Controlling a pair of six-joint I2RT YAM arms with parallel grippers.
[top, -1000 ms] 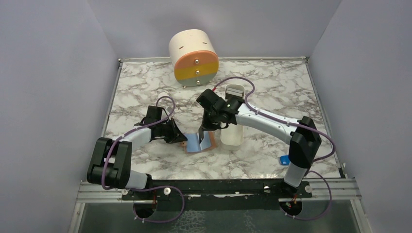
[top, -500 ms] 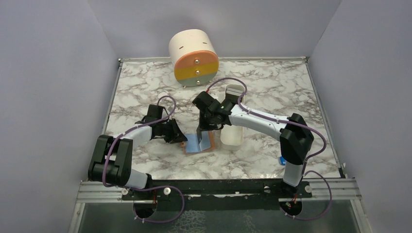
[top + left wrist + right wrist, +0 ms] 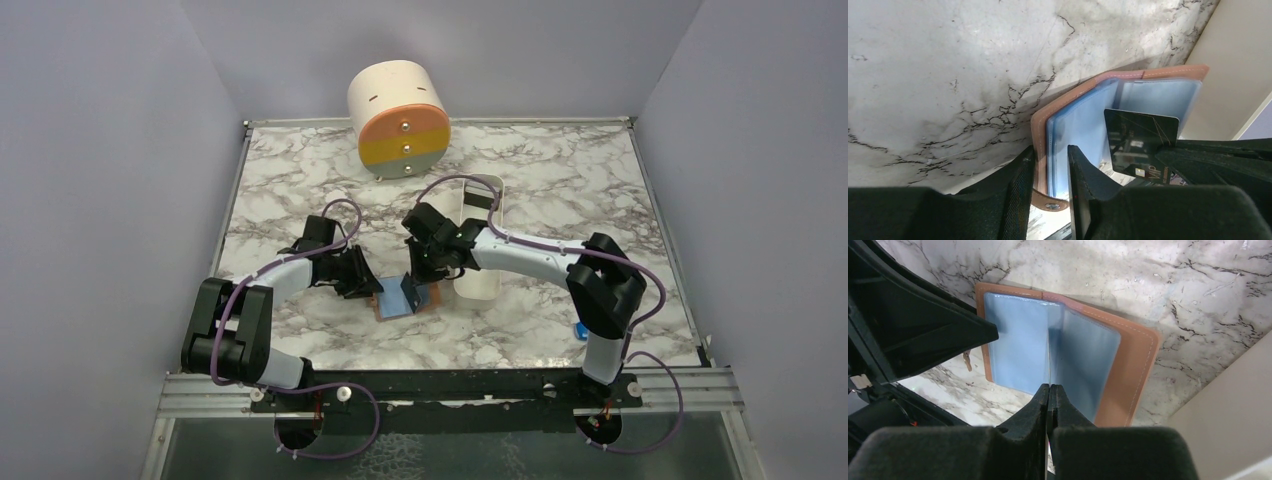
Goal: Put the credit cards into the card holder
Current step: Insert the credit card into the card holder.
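Observation:
The card holder (image 3: 392, 303) lies open on the marble, tan leather outside, light-blue sleeves inside (image 3: 1018, 340). My right gripper (image 3: 420, 272) is shut on a black credit card (image 3: 1140, 137), held upright with its lower edge down among the sleeves. In the right wrist view the card shows only as a thin line (image 3: 1048, 365) above the right gripper (image 3: 1049, 386). My left gripper (image 3: 1050, 150) straddles the holder's (image 3: 1083, 120) left edge by the snap tab. One finger (image 3: 1020, 175) lies against the leather. A gap separates the other from the sleeves.
A long white tray (image 3: 478, 282) stands right of the holder, close to the right arm. A round cream drawer unit (image 3: 398, 118) sits at the back. A small blue block (image 3: 581, 329) lies near the right arm's base.
The right gripper has moved down, bringing the card from above the holder into its sleeves. The left gripper's jaws have parted from their pinch on the holder's edge.

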